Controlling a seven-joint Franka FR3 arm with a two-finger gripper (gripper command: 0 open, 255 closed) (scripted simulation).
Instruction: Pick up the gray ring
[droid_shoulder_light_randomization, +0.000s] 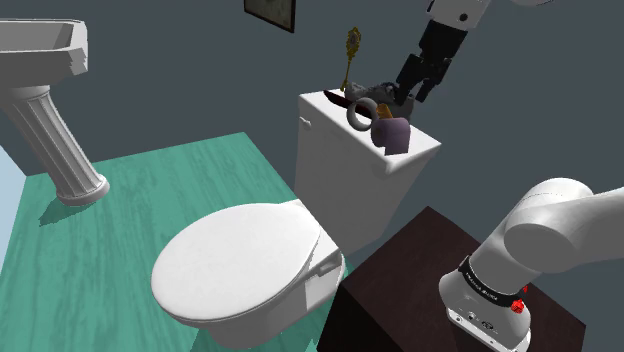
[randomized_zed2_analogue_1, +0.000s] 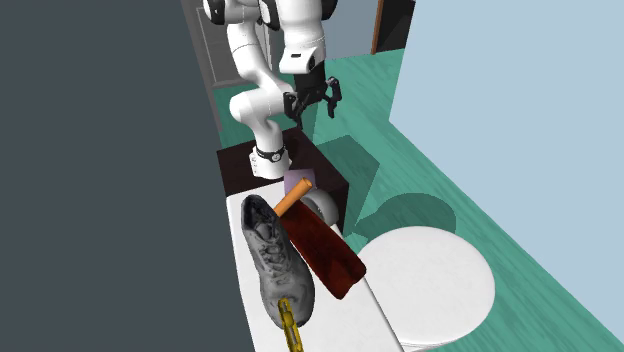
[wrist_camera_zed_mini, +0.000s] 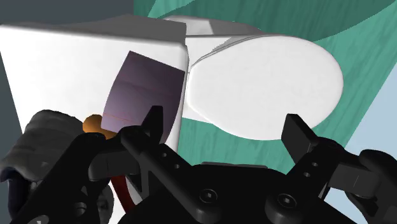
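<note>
Shoulder view: claw (droid_shoulder_light_randomization: 412, 92) is hovering spread (gripping nothing) near the upright gray ring (droid_shoulder_light_randomization: 360, 114); probably light, stiff, slippery, suiting pinching 1 side.

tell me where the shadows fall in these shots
Shoulder view: the gray ring on the tank is evenly lit, and a soft shadow lies on the teal floor by the sink pedestal. Second exterior view: a darker shadow patch lies on the floor beside the toilet. Wrist view: the open tool renders near-black.
</note>
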